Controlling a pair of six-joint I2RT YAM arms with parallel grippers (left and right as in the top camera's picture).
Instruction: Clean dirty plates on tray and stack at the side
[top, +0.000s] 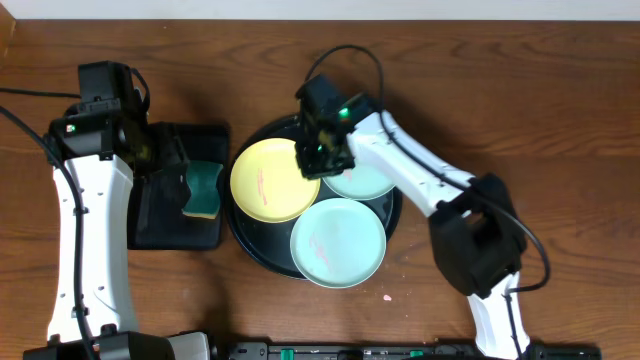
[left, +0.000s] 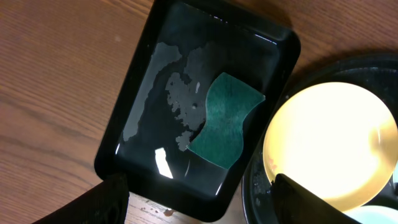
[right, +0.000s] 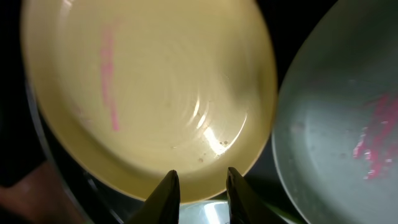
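Plates (top: 338, 243) were what we had to clean. All three sat on the big round tray (top: 248, 238), and none was stacked on the desk (top: 520, 90) beside it yet.

On the left, the left gripper (left: 198, 180) hung over the small tray (left: 161, 74). Its fingers were spread wide and held nothing. A green sponge (left: 224, 118) lay in that small tray, among wet patches.

Next came the yellow plate (top: 270, 180), on the left part of the big round tray, with pink smears on it. The right gripper (right: 200, 177) was at its right edge, fingers a little apart, and we saw nothing caught between them.

Then came the front green plate (top: 338, 243), also marked pink. The back green plate (top: 365, 182) was half hidden under the arm.

We thought the cleaning was only starting. Next, the left gripper should go down and close on the sponge. The right gripper should hold the yellow plate steady for wiping.
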